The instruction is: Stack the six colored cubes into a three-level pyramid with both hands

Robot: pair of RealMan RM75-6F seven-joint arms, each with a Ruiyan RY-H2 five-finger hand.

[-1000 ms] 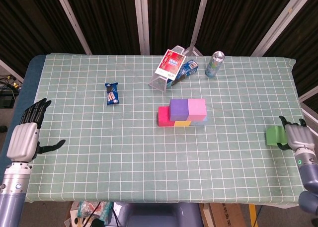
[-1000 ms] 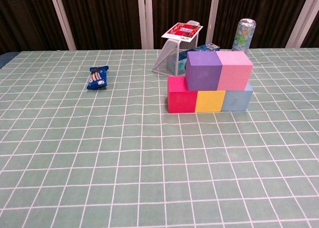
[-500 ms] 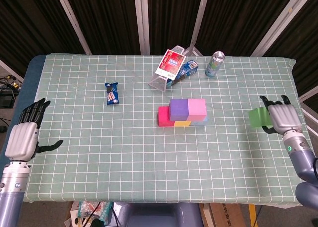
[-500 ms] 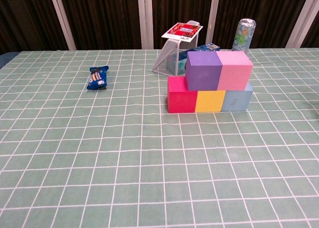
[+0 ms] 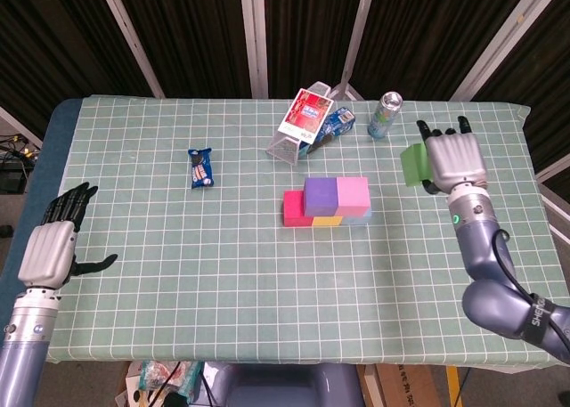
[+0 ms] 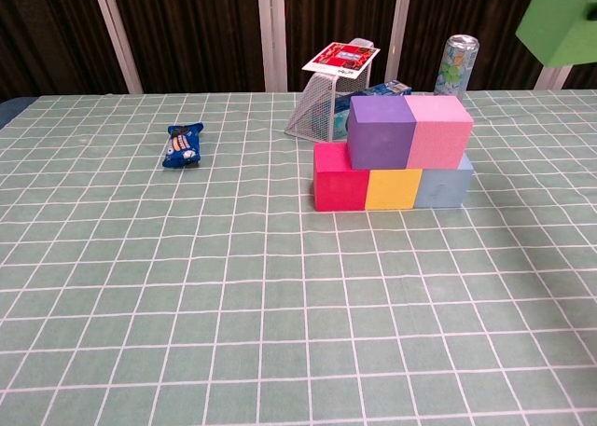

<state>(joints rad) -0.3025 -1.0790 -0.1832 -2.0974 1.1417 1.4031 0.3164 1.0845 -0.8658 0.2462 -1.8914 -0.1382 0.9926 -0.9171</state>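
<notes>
Six cubes (image 6: 391, 163), one can (image 5: 385, 115), one blue snack packet (image 5: 201, 167), one tipped wire basket (image 5: 289, 144), two hands (image 5: 456, 160).

Three cubes (image 6: 392, 186) sat in a row on the tabletop (image 5: 223, 273), touching, with two cubes (image 6: 409, 130) on top of them. A wire basket (image 5: 298, 135) lay tipped just behind this stack, a can (image 5: 385, 115) behind and to its right, and a snack packet (image 5: 201, 168) well to its left.

Green cube (image 6: 560, 18) aloft to the right of five stacked cubes (image 6: 392, 164).
</notes>
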